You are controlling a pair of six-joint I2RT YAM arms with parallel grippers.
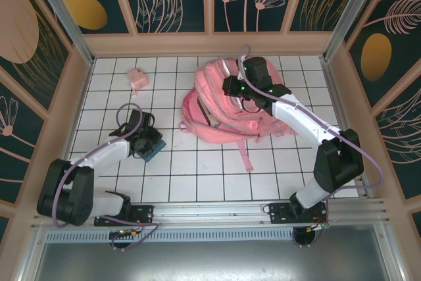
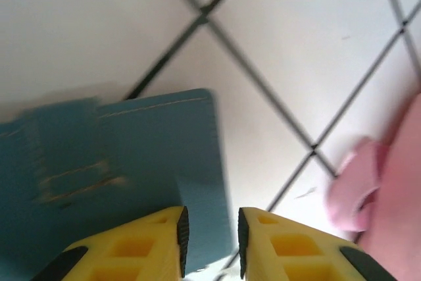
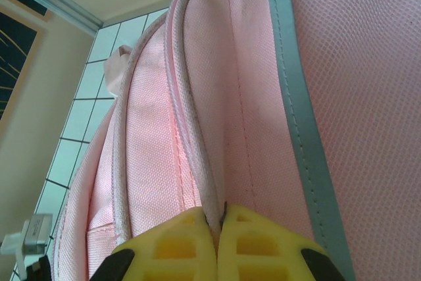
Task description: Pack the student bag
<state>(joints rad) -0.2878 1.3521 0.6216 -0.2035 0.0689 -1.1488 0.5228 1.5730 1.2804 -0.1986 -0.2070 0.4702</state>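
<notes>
While the bag (image 1: 210, 120) lies centred on the desk (image 1: 197, 182) from above, the left gripper (image 1: 147, 143) sits at its eight o'clock. Left wrist: left gripper (image 2: 212, 228) slightly apart above a blue pouch (image 2: 131, 162) (nothing between, not clamped). Right wrist: right gripper (image 3: 218, 218) pressed together on the bag (image 3: 250, 97) piping.

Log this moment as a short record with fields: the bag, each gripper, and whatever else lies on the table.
bag: student bag, pink, lying on the tiled table, right of centre
right gripper: jaws shut on a piped seam of the bag
left gripper: jaws narrowly apart at a corner of the blue flat item; contact unclear
other: small pink box, far left, apart from the bag
packing state: blue item and box both lie outside the bag
</notes>
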